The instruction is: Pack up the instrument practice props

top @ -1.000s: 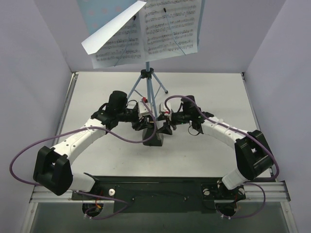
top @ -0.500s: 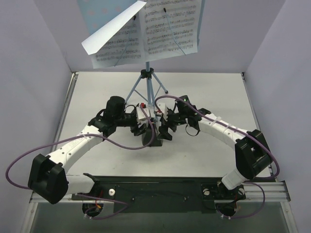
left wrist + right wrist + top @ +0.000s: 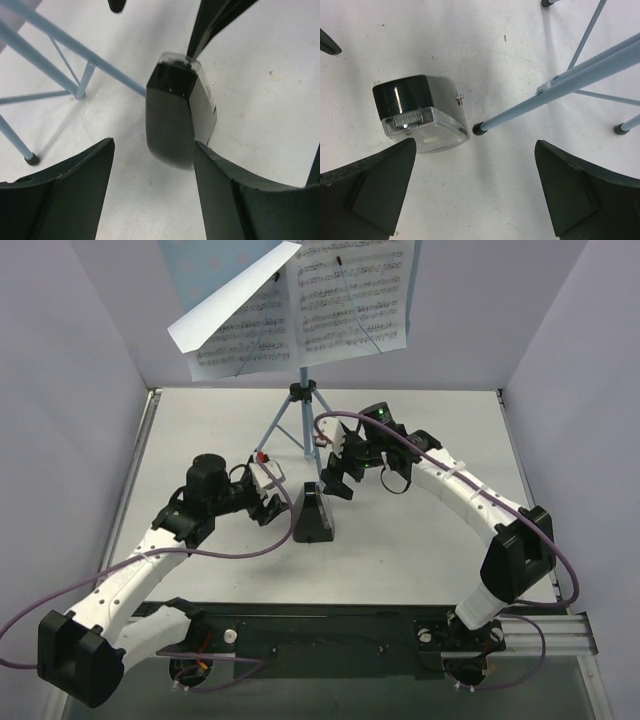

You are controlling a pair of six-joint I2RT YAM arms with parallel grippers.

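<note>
Glossy black pyramid metronome (image 3: 312, 517) on matte table (image 3: 400, 545), left gripper (image 3: 268, 507) and right gripper (image 3: 335, 484) spread wide, empty

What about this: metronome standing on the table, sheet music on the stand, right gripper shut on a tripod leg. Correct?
Not the last part: the right wrist view shows the right gripper open, clear of the tripod leg. The metronome does stand on the table, sheet music on the stand.

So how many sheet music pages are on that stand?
2: the left page, top corner flopped forward, and the right page, side by side on the stand. More may be hidden behind.
</note>
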